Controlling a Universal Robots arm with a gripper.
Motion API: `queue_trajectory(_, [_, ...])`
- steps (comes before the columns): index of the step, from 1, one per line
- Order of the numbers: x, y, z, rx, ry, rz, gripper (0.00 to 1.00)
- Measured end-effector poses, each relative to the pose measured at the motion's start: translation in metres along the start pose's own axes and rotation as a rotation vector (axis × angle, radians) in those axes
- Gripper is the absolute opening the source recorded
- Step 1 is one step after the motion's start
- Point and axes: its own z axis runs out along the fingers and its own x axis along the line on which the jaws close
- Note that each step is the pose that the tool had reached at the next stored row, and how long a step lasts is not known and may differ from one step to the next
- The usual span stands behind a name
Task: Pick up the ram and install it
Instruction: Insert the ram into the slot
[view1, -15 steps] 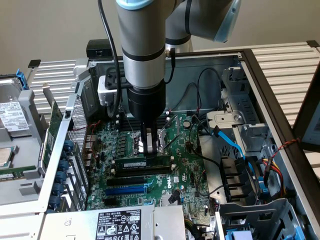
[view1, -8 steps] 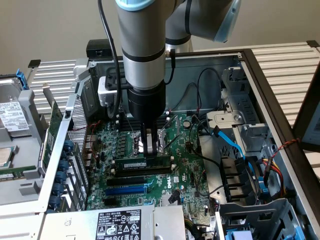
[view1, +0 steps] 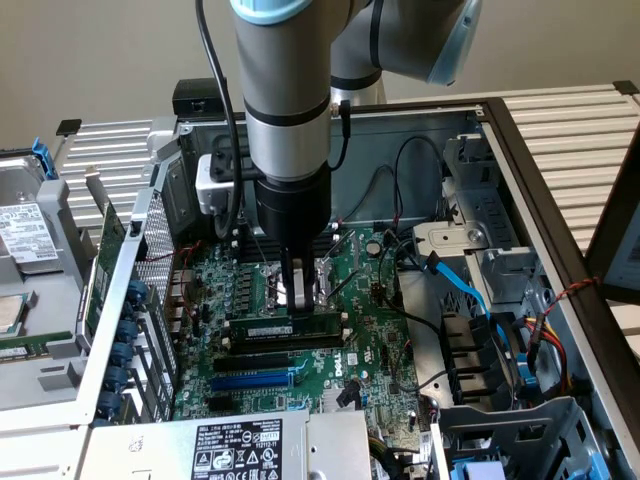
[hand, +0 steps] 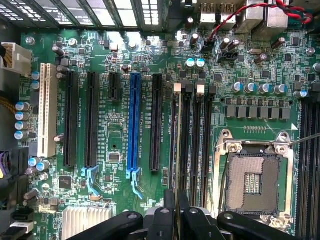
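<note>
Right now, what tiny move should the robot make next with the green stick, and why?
Probably a gentle push straight down. The pincer seems to grip the ram upright, running parallel to the black slots right beside it, so it looks lined up. Whether it is fully seated, I cannot tell.

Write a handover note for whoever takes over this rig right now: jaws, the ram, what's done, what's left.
Jaws: shut on the ram stick, gripping its top edge.
Ram stick: held level just above the black memory slots, lined up along them, beside the processor socket.
Done: pickup.
Left: install not confirmed; I cannot tell whether the stick is in a slot yet.
</note>
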Motion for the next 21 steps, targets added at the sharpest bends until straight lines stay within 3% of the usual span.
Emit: queue_trajectory(21, [-0.0002,0.0013,0.0016,0.0011,-0.0001,0.000,0.14])
